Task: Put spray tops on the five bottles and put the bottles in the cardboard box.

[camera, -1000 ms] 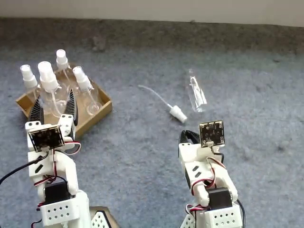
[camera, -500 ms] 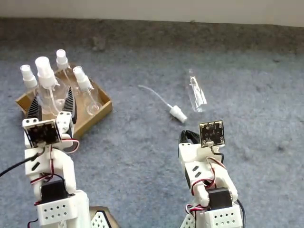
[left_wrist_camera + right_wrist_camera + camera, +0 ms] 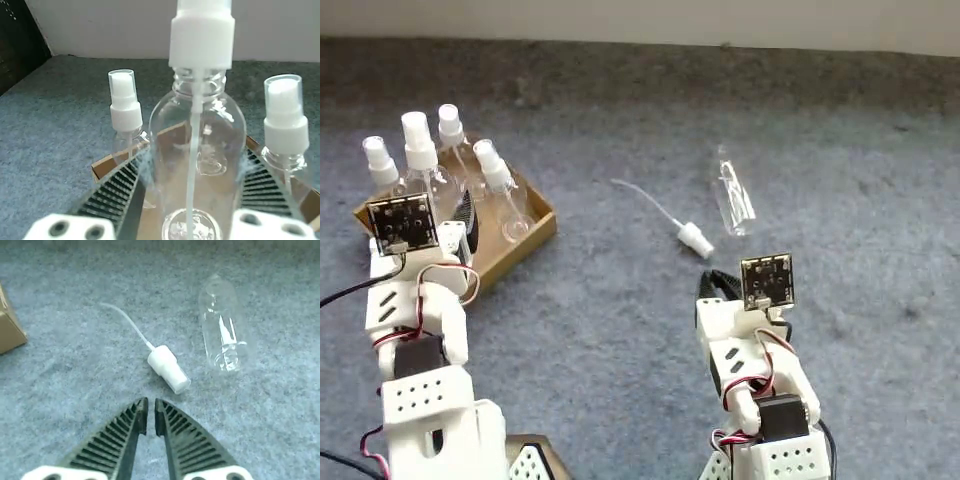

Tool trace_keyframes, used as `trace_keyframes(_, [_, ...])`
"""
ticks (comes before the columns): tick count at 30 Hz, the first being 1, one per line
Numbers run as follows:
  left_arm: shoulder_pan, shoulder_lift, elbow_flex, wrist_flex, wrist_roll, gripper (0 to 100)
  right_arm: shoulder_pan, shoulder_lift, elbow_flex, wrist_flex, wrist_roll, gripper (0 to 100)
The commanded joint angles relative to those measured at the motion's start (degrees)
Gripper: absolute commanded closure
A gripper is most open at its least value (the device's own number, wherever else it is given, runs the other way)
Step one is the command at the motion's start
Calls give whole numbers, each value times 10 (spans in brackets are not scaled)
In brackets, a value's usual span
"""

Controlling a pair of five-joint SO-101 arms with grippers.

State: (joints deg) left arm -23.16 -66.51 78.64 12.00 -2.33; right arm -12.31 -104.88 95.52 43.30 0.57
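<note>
My left gripper (image 3: 432,205) is shut on a clear bottle (image 3: 423,180) with a white spray top (image 3: 201,35), holding it upright over the cardboard box (image 3: 526,238). In the box three other capped bottles stand: one at the left (image 3: 378,165), one at the back (image 3: 450,126) and one at the right (image 3: 492,168). Two of them (image 3: 125,112) (image 3: 285,122) flank the held bottle. Out on the carpet a bare bottle (image 3: 733,200) lies on its side, with a loose spray top (image 3: 695,240) and its long tube beside it. My right gripper (image 3: 150,412) is shut and empty, just short of that spray top (image 3: 168,368).
The grey carpet (image 3: 620,320) between the two arms is bare. A darker strip and a pale wall (image 3: 640,20) run along the far edge. The box corner (image 3: 7,332) lies well off to the side of the right gripper.
The left arm has pushed away from its base toward the box, carrying the capped bottle farther in among the others. The right arm has kept still.
</note>
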Motion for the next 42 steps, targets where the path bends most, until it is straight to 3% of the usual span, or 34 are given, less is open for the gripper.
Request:
trace_keyframes(1, [-16, 19, 16, -83, -2, 811, 2, -6, 59, -38, 2, 979])
trace_keyframes(7, [-15, 24, 105, -233, -4, 811, 2, -6, 59, -38, 2, 979])
trace_keyframes(17, [5, 46, 92, -237, -2, 811, 2, -6, 59, -38, 2, 979])
trace_keyframes(24, [0, 215, 17, -242, -2, 811, 2, -6, 59, -38, 2, 979])
trace_keyframes(31, [-1, 309, 45, -393, -2, 811, 2, -6, 59, -38, 2, 979])
trace_keyframes(42, [1, 460, 43, -555, 5, 811, 2, -6, 59, -38, 2, 979])
